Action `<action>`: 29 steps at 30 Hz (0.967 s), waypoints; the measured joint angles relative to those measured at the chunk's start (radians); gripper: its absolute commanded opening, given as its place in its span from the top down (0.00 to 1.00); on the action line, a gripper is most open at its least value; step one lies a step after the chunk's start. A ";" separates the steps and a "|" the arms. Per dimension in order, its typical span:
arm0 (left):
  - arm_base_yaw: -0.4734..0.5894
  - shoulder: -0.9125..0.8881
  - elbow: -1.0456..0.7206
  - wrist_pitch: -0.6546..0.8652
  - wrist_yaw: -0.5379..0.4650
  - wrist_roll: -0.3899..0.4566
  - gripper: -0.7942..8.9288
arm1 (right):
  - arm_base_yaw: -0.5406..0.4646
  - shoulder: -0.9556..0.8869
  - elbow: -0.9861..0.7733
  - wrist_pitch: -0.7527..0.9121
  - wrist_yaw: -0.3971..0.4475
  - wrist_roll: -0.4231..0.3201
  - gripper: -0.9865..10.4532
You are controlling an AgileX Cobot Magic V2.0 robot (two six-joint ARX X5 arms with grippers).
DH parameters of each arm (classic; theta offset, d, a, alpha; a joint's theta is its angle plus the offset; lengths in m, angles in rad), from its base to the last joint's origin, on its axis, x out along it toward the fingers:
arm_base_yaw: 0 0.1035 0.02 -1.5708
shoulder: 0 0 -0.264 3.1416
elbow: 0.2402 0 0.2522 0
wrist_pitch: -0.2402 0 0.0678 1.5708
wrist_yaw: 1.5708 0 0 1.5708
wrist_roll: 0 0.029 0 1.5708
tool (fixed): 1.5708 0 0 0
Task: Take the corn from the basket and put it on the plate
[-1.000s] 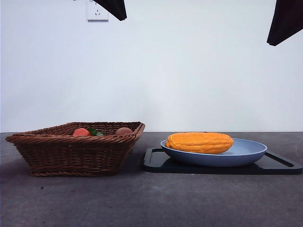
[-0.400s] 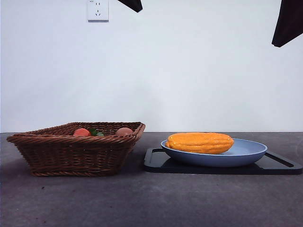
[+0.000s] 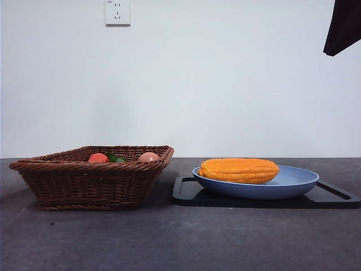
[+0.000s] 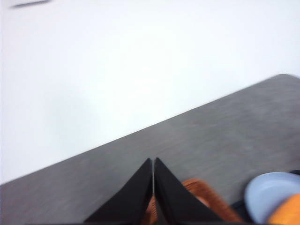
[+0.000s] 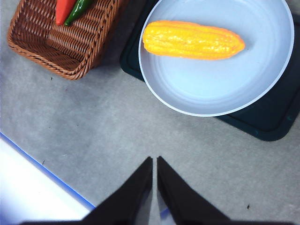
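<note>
The orange-yellow corn [image 3: 239, 170] lies lengthwise on the blue plate [image 3: 296, 183], free of any gripper. From the right wrist, the corn [image 5: 193, 40] rests toward one side of the plate [image 5: 211, 89], and my right gripper [image 5: 154, 159] is shut and empty high above the table before it. The wicker basket [image 3: 84, 183] stands left of the plate. My left gripper [image 4: 153, 161] is shut and empty in a blurred view, raised above the basket [image 4: 206, 197], with the plate [image 4: 265, 192] and the corn [image 4: 286, 213] at the picture's corner.
The plate sits on a flat black tray [image 3: 333, 197]. A red fruit [image 3: 97, 158] and a peach one [image 3: 149, 156] show over the basket rim, and a red pepper [image 5: 63, 9] and a green pepper [image 5: 79, 9] lie inside. A dark arm tip [image 3: 341, 25] hangs at the top right.
The dark arm tip at the front view's top left has risen out of the picture. The tip at the top right barely shifted. Corn, plate and basket stay put.
</note>
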 measured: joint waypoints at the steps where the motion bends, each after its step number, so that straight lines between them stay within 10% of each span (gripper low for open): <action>1: 0.027 -0.034 -0.058 0.032 0.000 0.000 0.91 | 0.000 0.000 0.000 0.000 0.000 0.000 0.91; 14: 0.178 -0.512 -0.803 0.495 -0.055 0.001 0.91 | 0.000 0.000 0.000 0.000 0.000 0.000 0.91; 29: 0.179 -0.906 -1.289 0.461 -0.074 -0.043 0.91 | 0.000 0.000 0.000 0.066 0.000 0.000 0.91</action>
